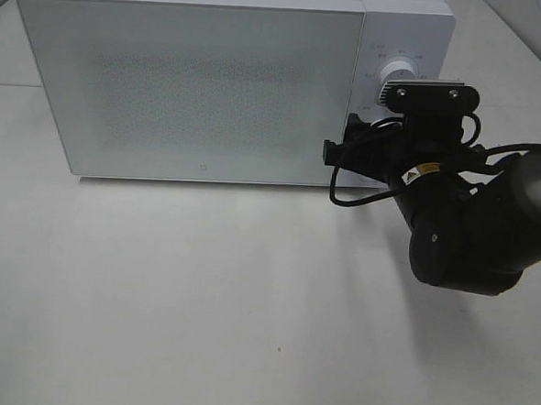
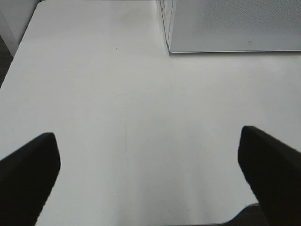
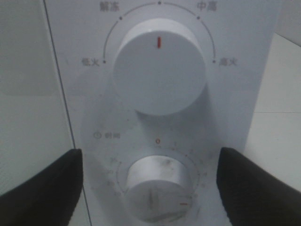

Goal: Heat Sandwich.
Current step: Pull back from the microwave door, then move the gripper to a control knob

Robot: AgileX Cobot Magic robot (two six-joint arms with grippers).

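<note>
No sandwich shows in any view. The white microwave (image 1: 186, 87) stands at the back of the table with its door shut. My right gripper (image 1: 371, 140) is up against the control panel on the microwave's right side. In the right wrist view it (image 3: 150, 188) is open, with one black finger (image 3: 42, 188) on either side of the lower timer knob (image 3: 157, 186), not touching it. The upper power knob (image 3: 160, 66) sits above, its red mark pointing up. My left gripper (image 2: 150, 179) is open over bare table (image 2: 141, 94), holding nothing, and is outside the exterior high view.
The white table (image 1: 200, 299) stretches in front of the microwave. The left wrist view shows the microwave's lower left corner (image 2: 171, 47) and the table's edge (image 2: 14, 61). The bulky right arm (image 1: 471, 233) hangs over the table's right side.
</note>
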